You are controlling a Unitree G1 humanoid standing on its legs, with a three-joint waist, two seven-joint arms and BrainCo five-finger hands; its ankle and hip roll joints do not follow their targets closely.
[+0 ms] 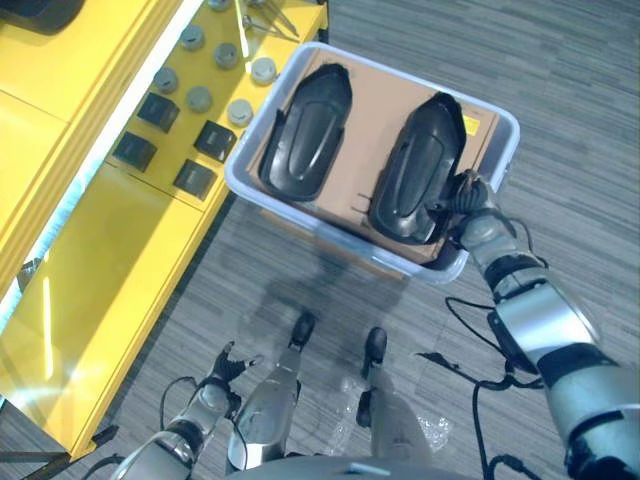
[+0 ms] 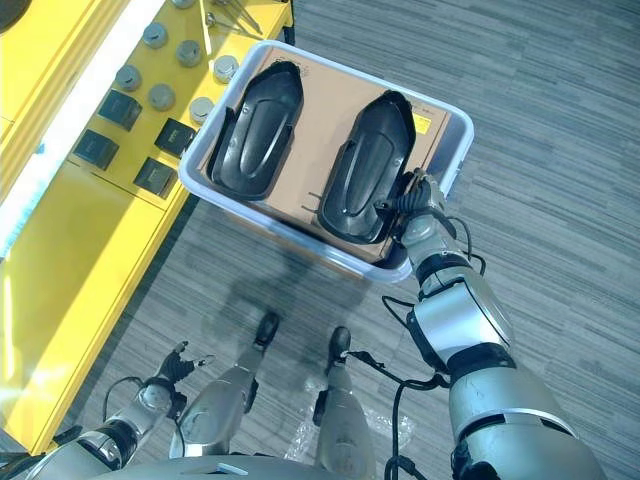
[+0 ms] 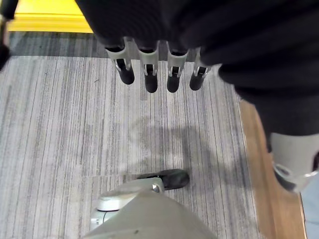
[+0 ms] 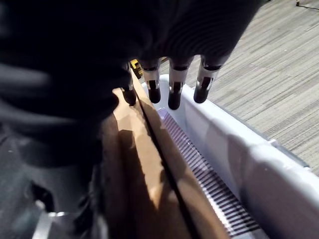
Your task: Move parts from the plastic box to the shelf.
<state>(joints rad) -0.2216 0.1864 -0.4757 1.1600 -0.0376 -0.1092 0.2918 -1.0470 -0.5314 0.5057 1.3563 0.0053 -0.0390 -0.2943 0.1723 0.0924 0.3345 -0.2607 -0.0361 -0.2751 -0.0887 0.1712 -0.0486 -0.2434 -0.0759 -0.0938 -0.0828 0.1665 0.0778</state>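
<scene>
A pale plastic box [image 1: 330, 233] stands on a brown support beside the yellow shelf [image 1: 110, 260]. On a cardboard sheet [image 1: 370, 100] inside it lie two black moulded parts, one on the left [image 1: 308, 135] and one on the right [image 1: 415, 170]. My right hand [image 1: 468, 200] is at the box's near right corner, against the edge of the right part. In the right wrist view its fingers [image 4: 174, 89] reach straight over the cardboard [image 4: 144, 164] and the box wall [image 4: 239, 144]. My left hand [image 1: 225, 367] hangs low over the floor, fingers [image 3: 149, 79] straight and holding nothing.
The shelf top holds several small black blocks [image 1: 157, 112], several grey round pieces [image 1: 200, 98] and metal tools [image 1: 265, 15] at its far end. A crumpled bit of clear plastic [image 1: 430, 432] lies on the floor close in. Grey carpet stretches to the right of the box.
</scene>
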